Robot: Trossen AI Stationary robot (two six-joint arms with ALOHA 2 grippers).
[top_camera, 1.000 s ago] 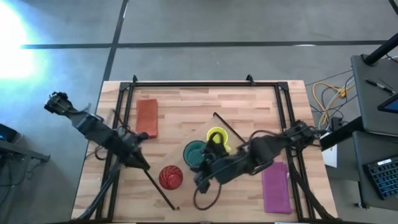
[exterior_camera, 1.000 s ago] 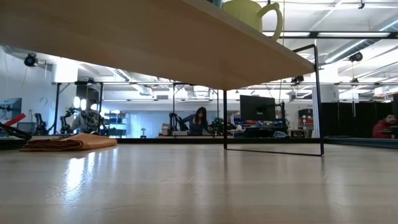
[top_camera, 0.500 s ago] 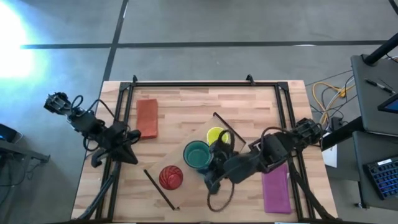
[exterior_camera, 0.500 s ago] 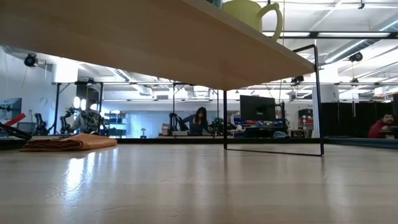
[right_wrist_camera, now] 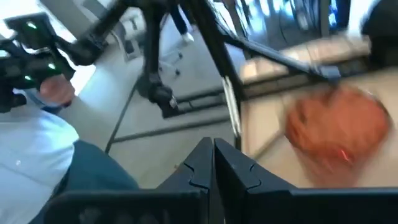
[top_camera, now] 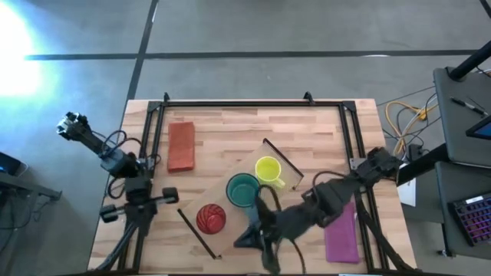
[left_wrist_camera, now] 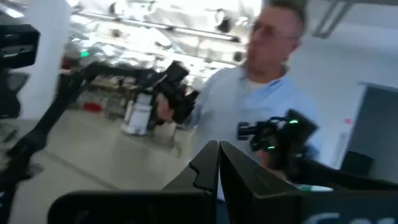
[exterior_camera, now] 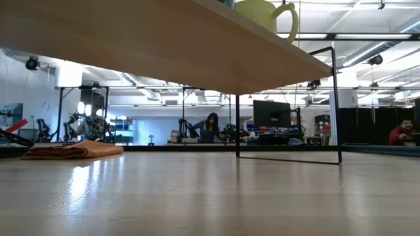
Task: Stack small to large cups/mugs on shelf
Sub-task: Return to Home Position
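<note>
The shelf (top_camera: 230,201), a light-wood board with black end bars, lies slantwise across the table. The yellow mug (top_camera: 267,169), the teal mug (top_camera: 243,190) and the red ribbed cup (top_camera: 210,218) stand side by side on it, each on its base. The low view shows the board from below (exterior_camera: 164,46), with the yellow mug (exterior_camera: 266,13) on top. My right gripper (top_camera: 239,242) is shut and empty near the table's near edge, in front of the shelf. Its wrist view shows the red cup (right_wrist_camera: 339,134), blurred. My left gripper (top_camera: 142,205) is shut and empty at the table's left edge.
A flat orange-red cloth (top_camera: 181,146) lies at the far left of the table and a purple one (top_camera: 339,230) at the near right. A black metal frame (top_camera: 238,103) runs round the table. A person (left_wrist_camera: 267,106) stands beyond the table in the left wrist view.
My right gripper has drawn back from the teal mug toward the table's near edge. My left gripper has gone from the shelf's near end toward the table's left edge and turned about. The cups and the shelf have stayed where they were.
</note>
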